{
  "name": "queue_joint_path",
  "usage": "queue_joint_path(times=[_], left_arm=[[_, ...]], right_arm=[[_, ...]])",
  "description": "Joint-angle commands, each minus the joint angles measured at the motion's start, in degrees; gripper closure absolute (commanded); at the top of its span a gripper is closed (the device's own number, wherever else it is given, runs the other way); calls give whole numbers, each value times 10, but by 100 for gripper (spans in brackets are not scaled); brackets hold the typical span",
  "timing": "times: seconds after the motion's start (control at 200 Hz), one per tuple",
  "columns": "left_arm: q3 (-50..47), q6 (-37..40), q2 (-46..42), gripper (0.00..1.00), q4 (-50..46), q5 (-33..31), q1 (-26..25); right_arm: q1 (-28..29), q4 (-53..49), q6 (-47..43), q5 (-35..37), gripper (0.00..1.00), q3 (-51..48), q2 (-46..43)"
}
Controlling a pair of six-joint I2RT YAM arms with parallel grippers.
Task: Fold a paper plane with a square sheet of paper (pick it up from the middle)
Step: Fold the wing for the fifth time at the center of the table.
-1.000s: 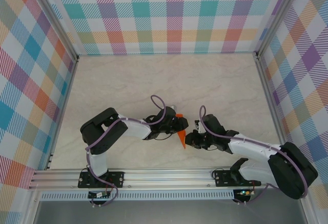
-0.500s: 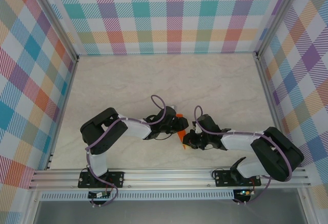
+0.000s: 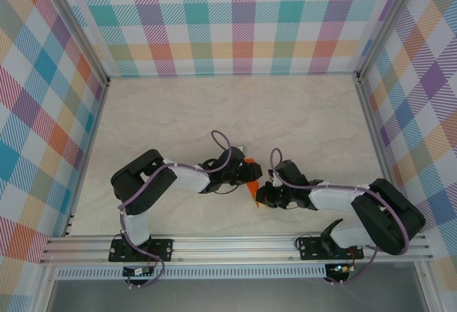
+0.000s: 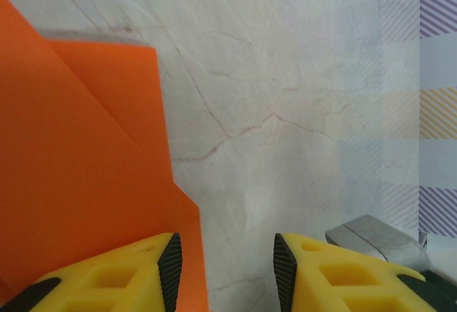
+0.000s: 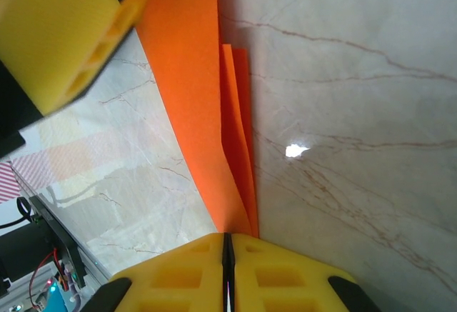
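Marbled white counter [image 3: 285, 119], boxed in by plaid panels [image 3: 243, 26]. Both arms reach inward and meet near the front edge, about centre. Between them sits the orange sheet of paper [image 3: 253, 186], folded down to a narrow strip with its point toward the near rail.

Right hand [image 5: 227, 239]: closed. In its wrist view the two yellow fingers meet with no gap. The tapered end of the paper runs straight into the seam between them. At least two layers show there, their edges slightly offset. I judge this to be a pinch on the pointed end.

Left hand [image 4: 227, 255]: open. Its wrist view shows bare counter between the fingers. The paper spreads out on the left side with a diagonal crease across it, and its edge reaches just past the left finger [image 4: 107, 280] into the gap. Whether that finger presses on the sheet cannot be told.

Assessment: the task is mid-fold. The sheet is no longer square, yet it does not read as a finished dart. The step in hand appears to be anchoring one end so that the other hand can work a flap.

The next move calls for a firm pinch from the right hand without tugging, since thin paper slips or tears. The left hand should close on the free edge or run along the crease. The layers need aligning first, or the offset will be creased in.
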Motion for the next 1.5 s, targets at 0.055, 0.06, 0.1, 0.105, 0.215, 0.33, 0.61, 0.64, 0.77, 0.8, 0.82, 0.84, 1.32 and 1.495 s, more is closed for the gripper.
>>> queue_joint_path(times=[0.055,0.06,0.1,0.105,0.215,0.33,0.61,0.64,0.77,0.8,0.82,0.84,1.32,1.495], left_arm=[[-28,29,-12,58,4,-7,47],[-28,29,-12,58,5,-6,48],[-28,32,-12,57,6,-3,53],[-27,33,-12,57,5,-4,53],[-17,52,-10,57,-15,-2,65],[-18,65,-10,57,-13,7,82],[-23,93,-8,57,12,39,126],[-20,95,-8,57,12,43,130],[-10,103,-8,57,8,57,150],[-9,103,-10,56,5,58,155],[-7,104,-11,56,3,59,158],[-6,105,-11,56,1,60,162],[-13,85,-172,50,-142,44,161],[-9,54,-255,47,-282,-82,100]], right_arm=[[1,-87,-18,19,90,-16,28],[1,-87,-18,19,90,-16,28],[1,-86,-18,19,90,-16,31],[1,-86,-18,19,90,-16,32],[1,-81,-18,16,90,-14,40],[1,-72,-17,10,90,-14,49],[1,-55,-15,1,91,-14,61],[1,-55,-15,0,91,-13,61],[1,-59,-15,-2,91,-11,53],[0,-61,-16,-2,91,-11,51],[1,-62,-16,-2,91,-11,50],[1,-63,-16,-2,91,-11,48],[-4,-114,-30,22,84,50,-54],[-94,-177,-55,43,78,101,-87]])
